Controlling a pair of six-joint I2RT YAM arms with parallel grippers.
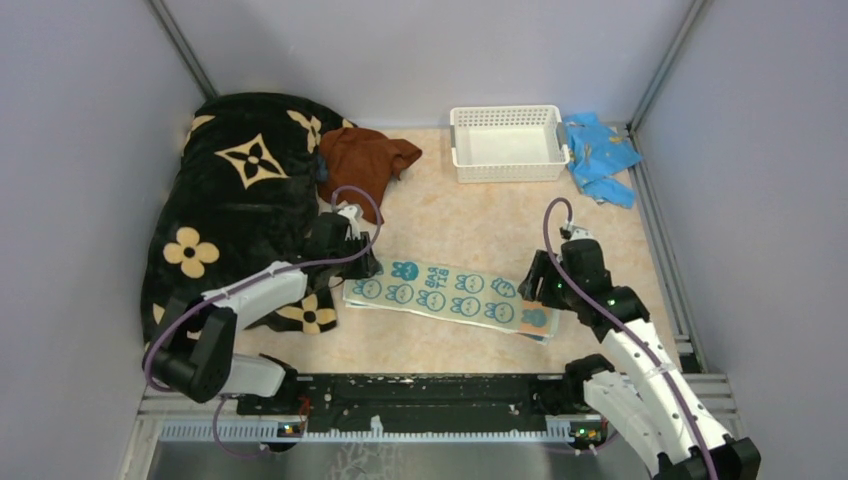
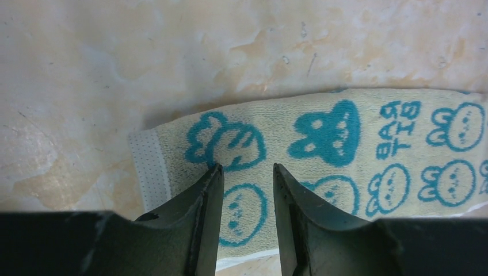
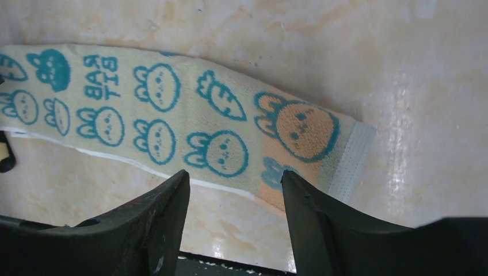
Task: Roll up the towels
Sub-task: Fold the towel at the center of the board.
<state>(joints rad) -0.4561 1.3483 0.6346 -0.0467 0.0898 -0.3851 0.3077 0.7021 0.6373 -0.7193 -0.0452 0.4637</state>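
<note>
A teal-and-white patterned towel [image 1: 450,295] lies flat in the middle of the table, folded into a long strip. My left gripper [image 1: 362,265] hovers over its left end. In the left wrist view the jaws [image 2: 247,169] stand open just above the towel [image 2: 357,149], with nothing between them. My right gripper [image 1: 535,290] is at the strip's right end. In the right wrist view its jaws [image 3: 235,175] are open wide and empty above the towel's [image 3: 172,115] near edge. A rust-brown towel [image 1: 362,160] lies crumpled at the back left.
A big black blanket with tan flowers [image 1: 240,200] fills the left side, right behind my left arm. A white basket [image 1: 505,112] stands at the back, with a light-blue cloth [image 1: 598,155] to its right. Grey walls enclose the table on three sides.
</note>
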